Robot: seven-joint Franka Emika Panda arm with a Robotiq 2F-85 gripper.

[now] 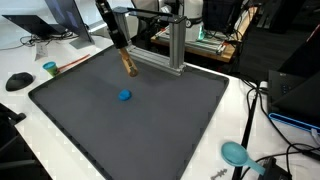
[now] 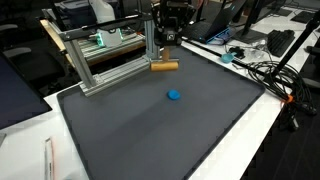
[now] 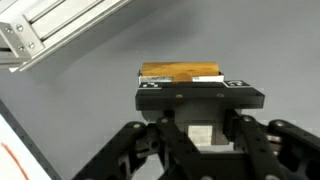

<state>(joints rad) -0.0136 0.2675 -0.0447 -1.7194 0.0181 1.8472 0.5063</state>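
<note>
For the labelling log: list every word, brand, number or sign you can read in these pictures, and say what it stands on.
No text can be read anywhere.
wooden roller in the gripper: a pale strip along one edge, no legible letters.
aluminium frame: no marking visible.
laptop beyond the mat: too small and blurred to read.

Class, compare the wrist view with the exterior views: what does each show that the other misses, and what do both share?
Only the wrist view: the black gripper's linkage up close, jaws shut on the brown wooden roller. Only the exterior views: the small blue round piece lying apart on the dark grey mat. Both: the roller, the mat and the silver aluminium frame.
</note>
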